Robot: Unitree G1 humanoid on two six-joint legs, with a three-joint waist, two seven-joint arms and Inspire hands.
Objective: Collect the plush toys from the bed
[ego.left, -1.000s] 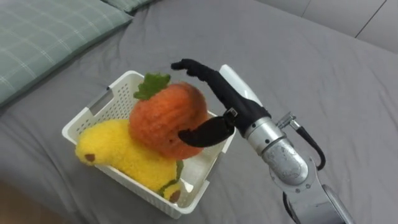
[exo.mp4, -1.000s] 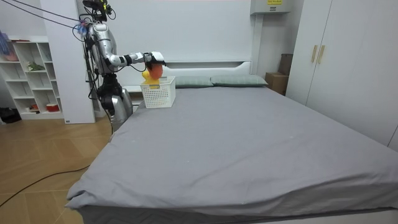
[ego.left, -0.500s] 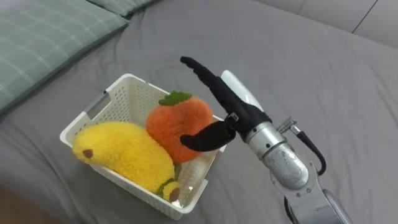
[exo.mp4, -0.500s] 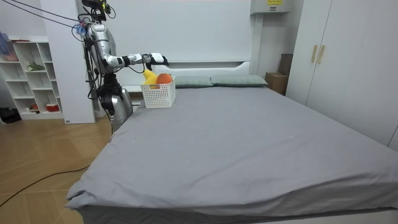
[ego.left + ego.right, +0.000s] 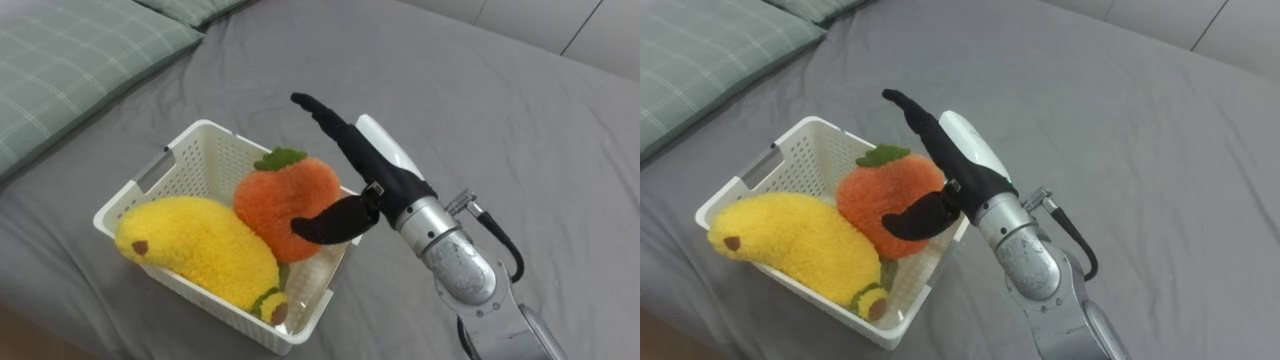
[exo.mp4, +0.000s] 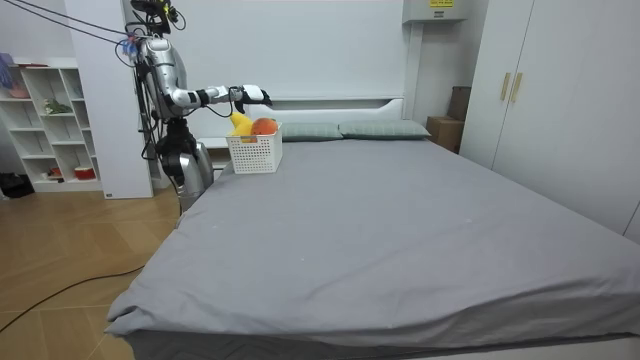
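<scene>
A white slatted basket (image 5: 195, 150) (image 5: 795, 142) (image 6: 253, 151) stands on the grey bed near its edge. Inside it lie a yellow plush banana (image 5: 195, 250) (image 5: 790, 240) and an orange plush fruit with a green leaf (image 5: 285, 195) (image 5: 885, 195). My right hand (image 5: 355, 170) (image 5: 945, 165) hovers open just right of the orange plush, fingers stretched out over it and thumb below, holding nothing. In the room view the robot stands at the bed's head corner with its right arm (image 6: 215, 95) stretched over the basket.
A green checked pillow (image 5: 70, 60) lies at the upper left beside the basket. Bare grey sheet (image 5: 500, 120) spreads to the right. In the room view a white shelf unit (image 6: 50, 120) stands behind the robot and wardrobes (image 6: 545, 90) line the room view's right.
The orange plush has dropped from my right hand into the basket beside the banana. The hand opened and its fingers straightened above the toy.
</scene>
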